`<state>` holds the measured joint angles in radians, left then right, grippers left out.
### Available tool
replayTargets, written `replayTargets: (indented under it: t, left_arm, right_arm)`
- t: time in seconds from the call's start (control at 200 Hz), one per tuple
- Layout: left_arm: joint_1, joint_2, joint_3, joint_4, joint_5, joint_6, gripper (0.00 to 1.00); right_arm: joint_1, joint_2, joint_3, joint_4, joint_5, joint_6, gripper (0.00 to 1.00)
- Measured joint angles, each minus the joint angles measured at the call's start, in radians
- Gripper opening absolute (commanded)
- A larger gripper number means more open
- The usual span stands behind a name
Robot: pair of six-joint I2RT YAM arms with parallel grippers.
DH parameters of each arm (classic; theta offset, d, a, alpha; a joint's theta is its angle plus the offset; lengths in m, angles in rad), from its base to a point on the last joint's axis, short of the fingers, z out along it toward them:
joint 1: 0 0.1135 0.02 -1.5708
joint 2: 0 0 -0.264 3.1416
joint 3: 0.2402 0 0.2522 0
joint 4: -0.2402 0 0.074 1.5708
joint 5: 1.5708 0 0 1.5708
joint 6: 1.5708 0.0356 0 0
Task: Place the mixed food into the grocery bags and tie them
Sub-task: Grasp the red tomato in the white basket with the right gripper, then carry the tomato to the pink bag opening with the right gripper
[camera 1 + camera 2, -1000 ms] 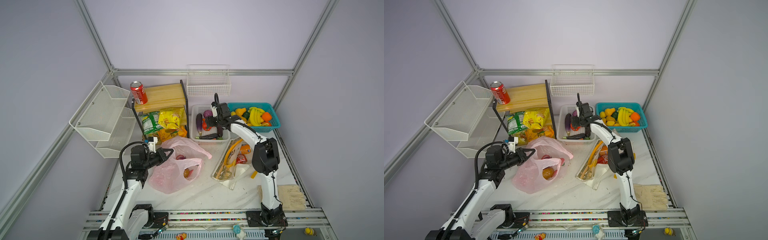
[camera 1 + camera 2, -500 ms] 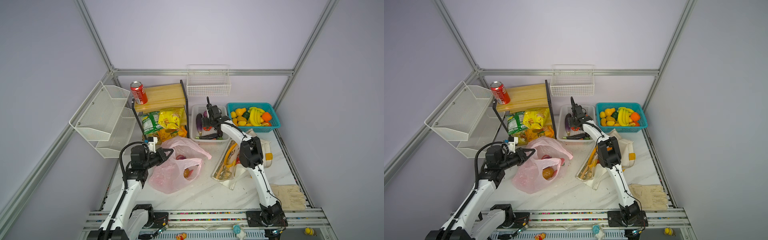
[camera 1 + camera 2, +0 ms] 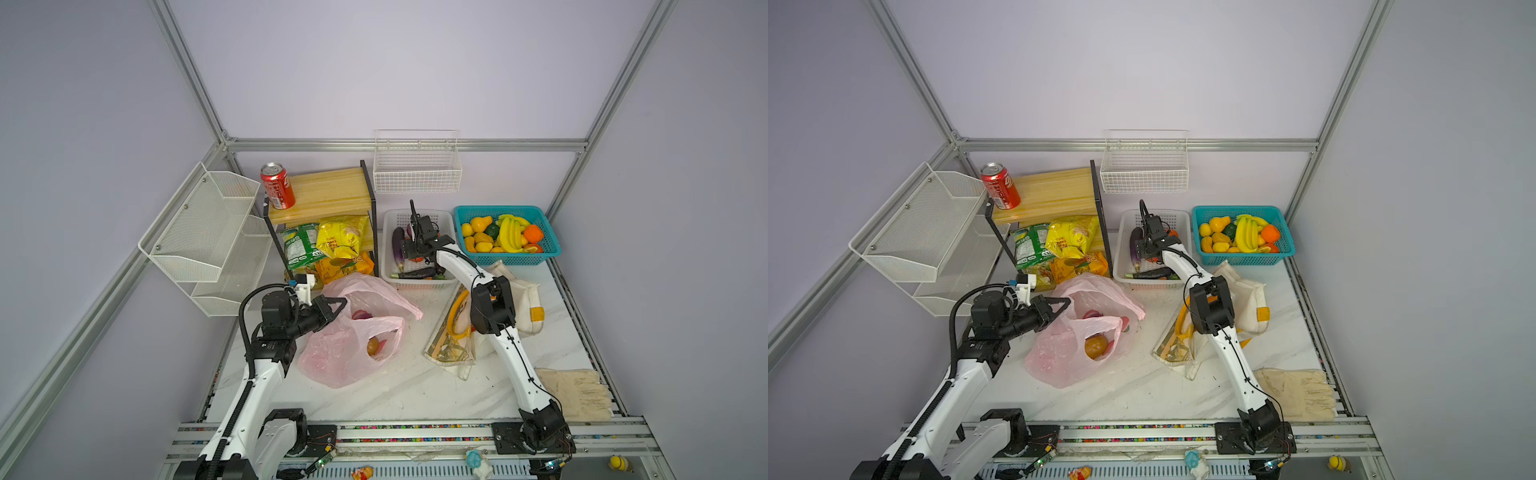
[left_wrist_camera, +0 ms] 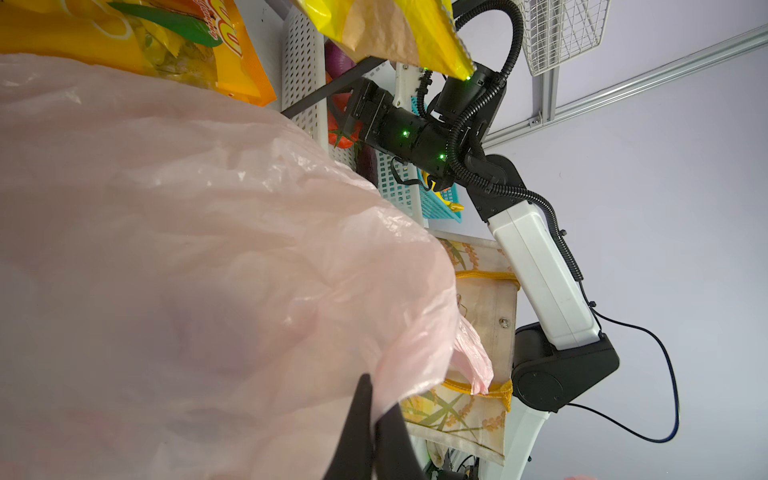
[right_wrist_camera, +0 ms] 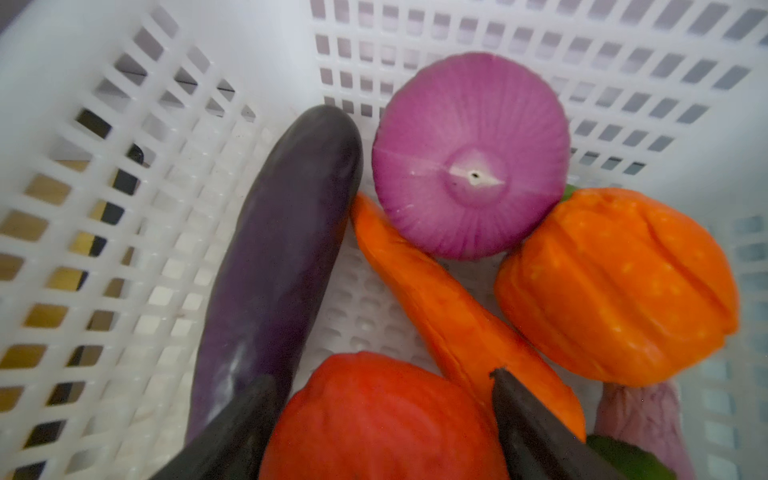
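Note:
The translucent pink grocery bag lies at centre left, its mouth facing right, with a brown potato inside. My left gripper is shut on the bag's upper edge. The white canvas tote lies under my right arm. My right gripper reaches down into the white basket, open, its fingers on either side of a red tomato. A purple onion lies just beyond. The red cola can stands on the wooden shelf.
An eggplant, a carrot and an orange pepper crowd the tomato in the basket. A teal fruit basket stands to its right. Snack packets fill the shelf's lower level. A beige cloth lies front right.
My right gripper has shifted left inside the white basket and come down around the tomato, its jaws narrowing a little. The left gripper and pink bag have not moved.

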<state>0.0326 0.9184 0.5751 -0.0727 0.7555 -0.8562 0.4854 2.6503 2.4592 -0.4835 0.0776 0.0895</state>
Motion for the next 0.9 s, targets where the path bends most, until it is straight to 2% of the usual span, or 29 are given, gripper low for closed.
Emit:
replayTargets:
  t: [0.2, 0.325, 0.45, 0.7, 0.9]
  left_arm:
    - [0.000, 0.000, 0.000, 0.001, 0.000, 0.000, 0.00]
    - [0.000, 0.000, 0.000, 0.003, 0.000, -0.002, 0.00]
    - [0.000, 0.002, 0.000, 0.008, 0.004, -0.016, 0.00]
    - [0.000, 0.022, 0.000, 0.056, 0.023, -0.053, 0.00]
    - [0.000, 0.028, 0.000, 0.070, 0.034, -0.060, 0.00]
  right_arm:
    - [0.000, 0.000, 0.003, -0.009, -0.041, 0.015, 0.58]
    - [0.000, -0.026, -0.024, -0.008, -0.065, 0.014, 0.53]
    - [0.000, -0.121, -0.109, -0.005, -0.093, 0.014, 0.50]
    - [0.018, -0.489, -0.414, 0.110, -0.156, 0.014, 0.49]
    - [0.106, -0.880, -0.800, 0.268, -0.220, 0.033, 0.49]
